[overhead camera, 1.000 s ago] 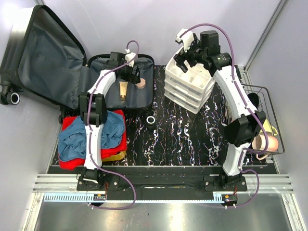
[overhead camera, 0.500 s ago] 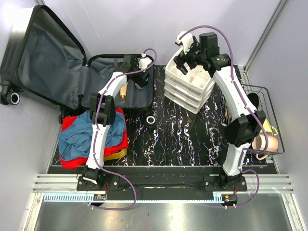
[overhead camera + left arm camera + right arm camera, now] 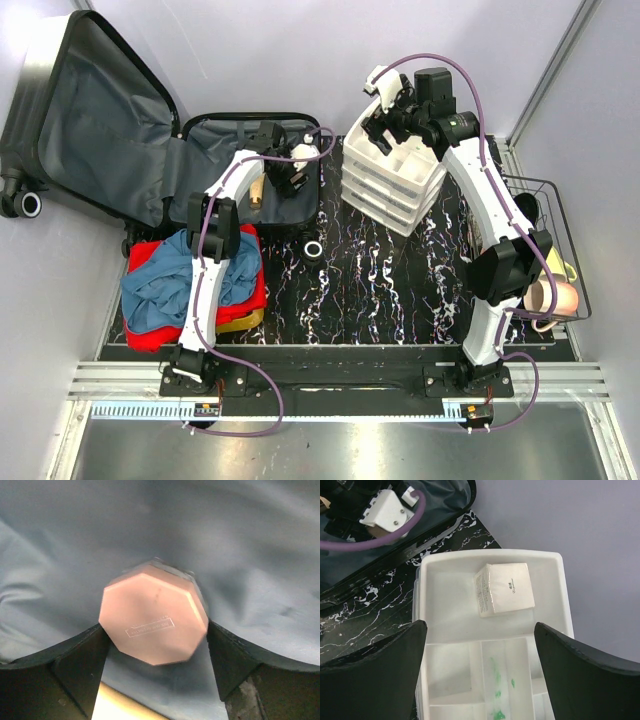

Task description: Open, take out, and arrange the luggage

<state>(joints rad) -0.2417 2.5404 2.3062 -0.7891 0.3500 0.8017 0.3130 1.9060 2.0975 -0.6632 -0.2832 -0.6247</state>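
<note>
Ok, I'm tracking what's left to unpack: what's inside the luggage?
Inside the luggage, a pink octagonal jar sits between the left pincer's fingers, a beige tube beside it. The arm hides part of the base.

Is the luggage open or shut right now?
Open. The luggage lid leans back toward the left wall, grey lining exposed, and a pale tube lies in the base half.

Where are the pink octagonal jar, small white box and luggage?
pink octagonal jar (image 3: 152, 619), left wrist view, flat top.
small white box (image 3: 504, 589), right wrist view, top face.
luggage (image 3: 100, 120), top external view, lid lining.
</note>
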